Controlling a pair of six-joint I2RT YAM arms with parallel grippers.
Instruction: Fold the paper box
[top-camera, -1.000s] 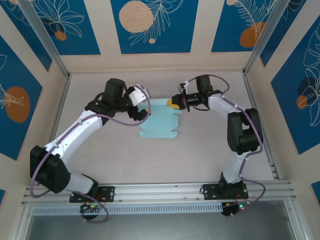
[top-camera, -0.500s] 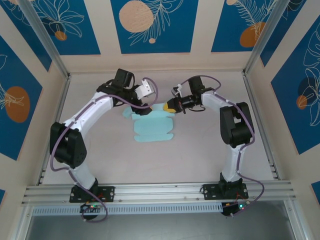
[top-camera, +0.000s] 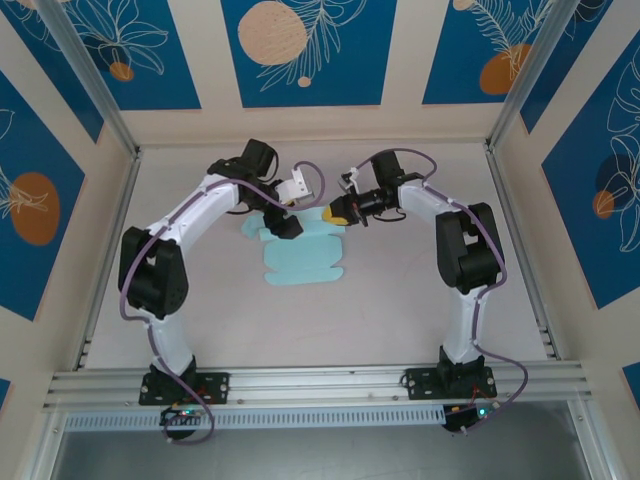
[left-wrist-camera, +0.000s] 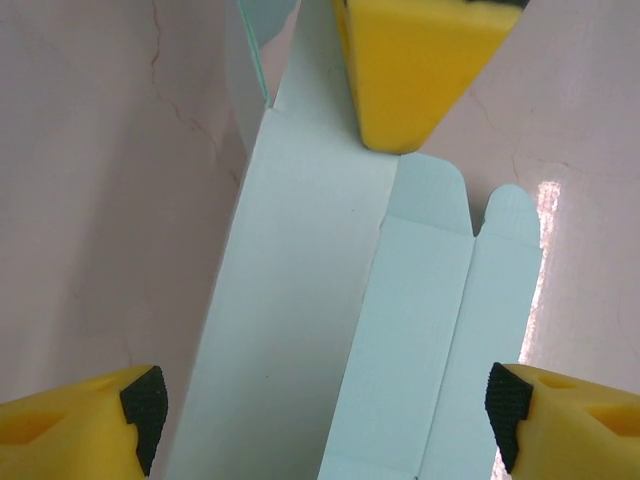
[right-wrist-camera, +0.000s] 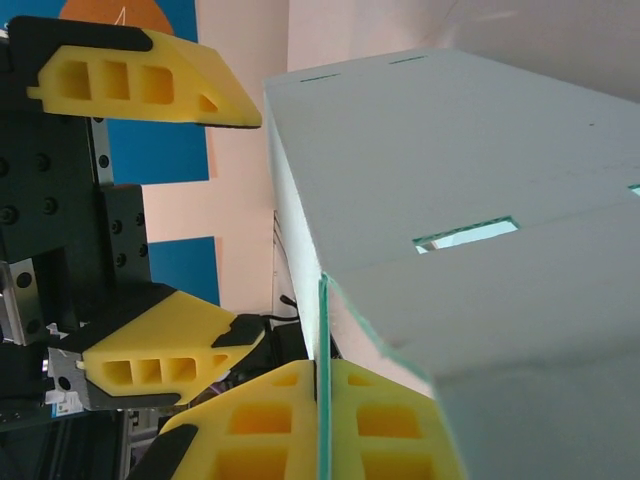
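The paper box is a pale light-blue die-cut sheet, partly folded, lying mid-table with its far edge lifted. My right gripper is shut on that far edge; in the right wrist view its yellow fingers pinch the thin card edge-on. My left gripper hovers over the sheet's far-left part, open. In the left wrist view its fingertips stand wide apart on either side of the card, with the right gripper's yellow finger at the top, on the card's far end.
The pinkish table is walled by blue-and-cream panels and metal posts. An aluminium rail with both arm bases runs along the near edge. The two grippers are close together over the sheet.
The left arm swung inward and its gripper came down, over the sheet's far-left part. The right gripper shifted slightly left with the card's edge, and the sheet slid left and nearer.
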